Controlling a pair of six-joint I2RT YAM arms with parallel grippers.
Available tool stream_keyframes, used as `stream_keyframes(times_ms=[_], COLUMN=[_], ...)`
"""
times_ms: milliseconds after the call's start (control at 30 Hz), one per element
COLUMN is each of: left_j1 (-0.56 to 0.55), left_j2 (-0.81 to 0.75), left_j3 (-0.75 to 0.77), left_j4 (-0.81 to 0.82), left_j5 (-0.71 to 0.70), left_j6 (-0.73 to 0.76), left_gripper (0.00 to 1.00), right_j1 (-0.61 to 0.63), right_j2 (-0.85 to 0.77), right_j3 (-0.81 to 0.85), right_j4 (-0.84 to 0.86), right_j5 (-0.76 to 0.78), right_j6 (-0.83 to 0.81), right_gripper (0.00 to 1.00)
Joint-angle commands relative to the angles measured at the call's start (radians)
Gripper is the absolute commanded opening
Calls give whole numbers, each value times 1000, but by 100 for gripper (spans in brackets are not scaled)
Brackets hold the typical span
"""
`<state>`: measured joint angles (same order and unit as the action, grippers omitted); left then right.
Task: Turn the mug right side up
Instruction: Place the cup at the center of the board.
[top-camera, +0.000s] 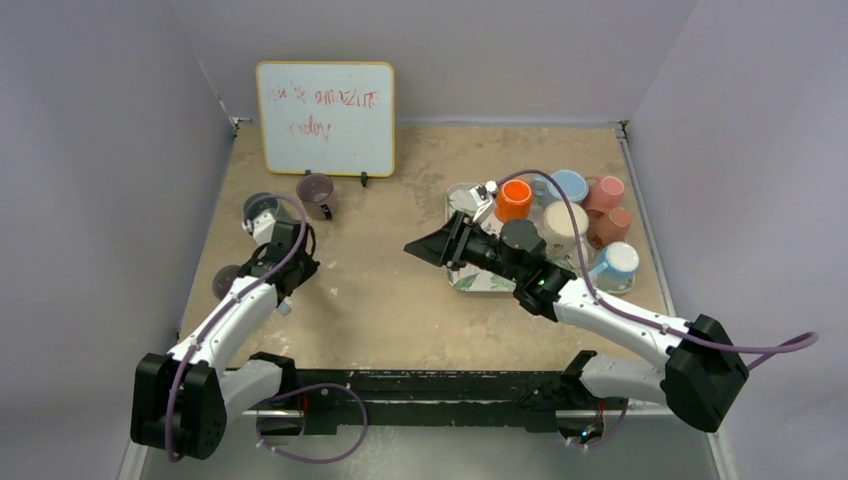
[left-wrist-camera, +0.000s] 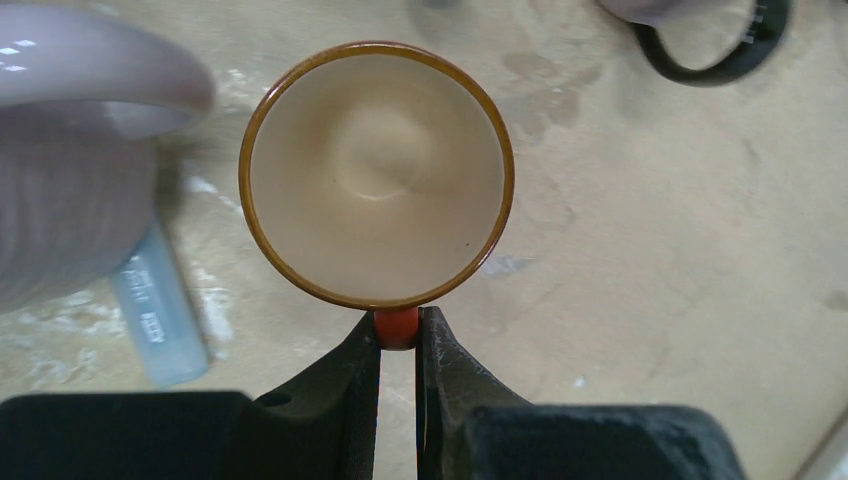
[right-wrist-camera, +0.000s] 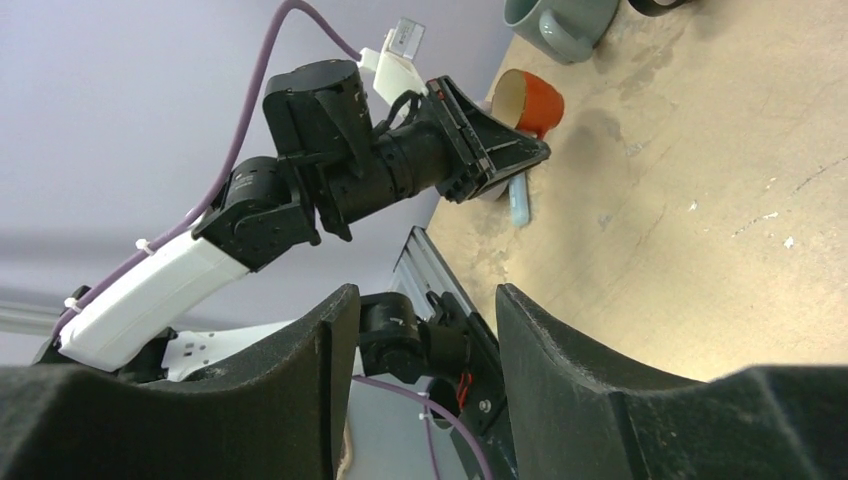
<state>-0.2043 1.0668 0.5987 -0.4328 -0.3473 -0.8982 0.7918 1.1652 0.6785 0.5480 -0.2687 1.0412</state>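
Left pincer (left-wrist-camera: 398, 340) was clamped on the handle of the orange ceramic mug (left-wrist-camera: 377, 175). The mug sat directly ahead of the fingertips, mouth up toward the wrist camera, i.e. right side up. Couldn't tell whether its base touched the scuffed tan tabletop (left-wrist-camera: 650, 250).

Room: tight to the left of that pincer. A pale mauve glazed mug (left-wrist-camera: 70, 130) stood close beside the orange one, and a clear plastic tube (left-wrist-camera: 160, 310) lay flat just left of the fingers. To the right was bare tabletop. A dark curved mug handle sat ahead-right, well apart.

Surfaces: the mug was round and glossy, with a thin orange-brown lip and a smooth cream bowl. The fingers were matte black wedges.

Right pincer (right-wrist-camera: 425, 300): jaws apart, nothing between them. Its wrist view looked across at the left arm and showed the mug's orange outer wall, hidden from the left wrist view. It also showed a grey mug (right-wrist-camera: 560, 20) beyond the left pincer.

Top view only: a patterned tray (top-camera: 468, 282) of coloured mugs (top-camera: 607, 190) lay behind the right pincer's tips. A whiteboard (top-camera: 325, 118) stood at the far edge, with grey walls (top-camera: 100, 150) close on both sides. I couldn't pick out the held mug there.
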Motion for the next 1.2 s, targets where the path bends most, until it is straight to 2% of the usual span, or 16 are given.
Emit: stream_keyframes(times_ms=[0,400,600,700,833,967,1067,1167], left_j1=[2,2,2,2,2,2,2,2], left_j2=[16,119,84,39,-46,-134,-212,-291], left_j3=[32,52,81,110,142,197,230,265], left_j4=[-54,-62,-109,-116,-76,-103,-140,-169], left_j5=[-133,-96,-82,-49,81,173,239,388], left_j6=[-42,-53,-59,-34,52,115,191,308], left_gripper=[0,2,25,35,47,54,67,74], right_j1=[1,1,0,1,0,1,1,1], right_j2=[-46,-89,-80,-79,-69,-71,-77,-80], right_j3=[-1,19,39,59,122,163,186,220], right_j4=[-8,-83,-99,-166,-336,-443,-525,-650], right_j5=[30,64,65,110,195,248,290,350], right_j6=[-42,-89,-103,-108,-112,-166,-215,-272], right_gripper=[56,57,57,57,58,58,58,59])
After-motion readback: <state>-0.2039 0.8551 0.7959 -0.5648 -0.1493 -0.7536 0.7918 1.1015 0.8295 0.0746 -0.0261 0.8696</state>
